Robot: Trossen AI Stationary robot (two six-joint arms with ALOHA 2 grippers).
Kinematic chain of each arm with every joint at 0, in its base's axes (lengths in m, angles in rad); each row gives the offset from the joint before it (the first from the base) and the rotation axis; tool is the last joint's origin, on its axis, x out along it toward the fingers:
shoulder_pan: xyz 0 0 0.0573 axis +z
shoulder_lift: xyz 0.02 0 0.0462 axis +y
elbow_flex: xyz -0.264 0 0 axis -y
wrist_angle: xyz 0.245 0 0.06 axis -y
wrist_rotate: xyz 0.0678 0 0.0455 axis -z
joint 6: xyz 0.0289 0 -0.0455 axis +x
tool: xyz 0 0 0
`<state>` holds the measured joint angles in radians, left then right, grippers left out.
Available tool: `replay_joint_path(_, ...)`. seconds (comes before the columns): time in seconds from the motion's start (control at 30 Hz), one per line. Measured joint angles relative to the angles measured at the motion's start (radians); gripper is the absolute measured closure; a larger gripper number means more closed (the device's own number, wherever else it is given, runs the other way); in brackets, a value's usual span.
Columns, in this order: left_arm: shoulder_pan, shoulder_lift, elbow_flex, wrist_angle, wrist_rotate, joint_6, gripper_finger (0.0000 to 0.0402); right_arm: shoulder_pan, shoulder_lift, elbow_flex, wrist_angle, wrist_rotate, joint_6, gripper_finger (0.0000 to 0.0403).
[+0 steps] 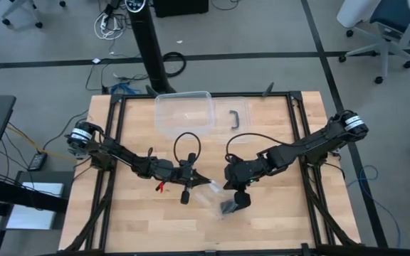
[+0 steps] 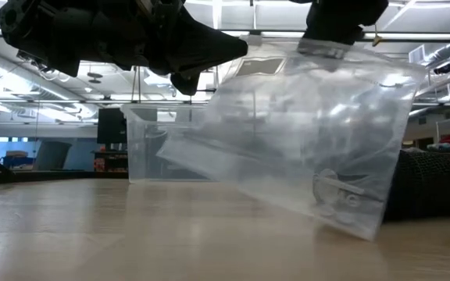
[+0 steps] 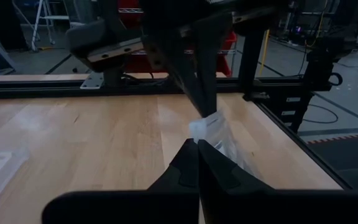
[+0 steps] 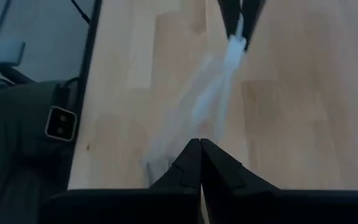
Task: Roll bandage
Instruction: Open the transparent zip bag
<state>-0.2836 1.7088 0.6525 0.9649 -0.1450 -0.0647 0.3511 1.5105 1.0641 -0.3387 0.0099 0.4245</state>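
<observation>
A crinkly clear plastic bag hangs slanted between my two grippers, its lower corner on the table. My left gripper is shut on one upper end of the bag. My right gripper is shut on the top edge a little farther along, coming down from above. The bandage, a dark, textured black bundle, lies on the table beside and partly behind the bag's lower right corner; the high view shows it just right of the bag. My left gripper pinches the bag's upper corner between its two fingers, coming in level from the table's left. The bag hangs down and away from that corner. How many layers it has, I cannot tell. My right gripper pinches the bag's top edge between its two fingers, slanting down from above. The plastic runs as a bunched strip from its fingers to the left gripper. The bag hangs below the fingers, its lower corner on the table.
A clear plastic box stands at the far middle of the table, a lid with a black handle to its right. Black frame rails run along the table's edges. Bare wood lies toward the near edge.
</observation>
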Motion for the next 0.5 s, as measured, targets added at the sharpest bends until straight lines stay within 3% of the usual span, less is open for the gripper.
replay_joint_path(0.33,0.000,0.000,0.000,0.006,-0.003,0.000,0.0402,-0.013,0.086,0.000,0.110,-0.079,0.011,0.0401)
replay_joint_path(0.5,0.000,0.000,0.000,0.008,-0.004,0.000,0.0402,-0.005,0.123,0.000,0.122,-0.003,-0.004,0.0402)
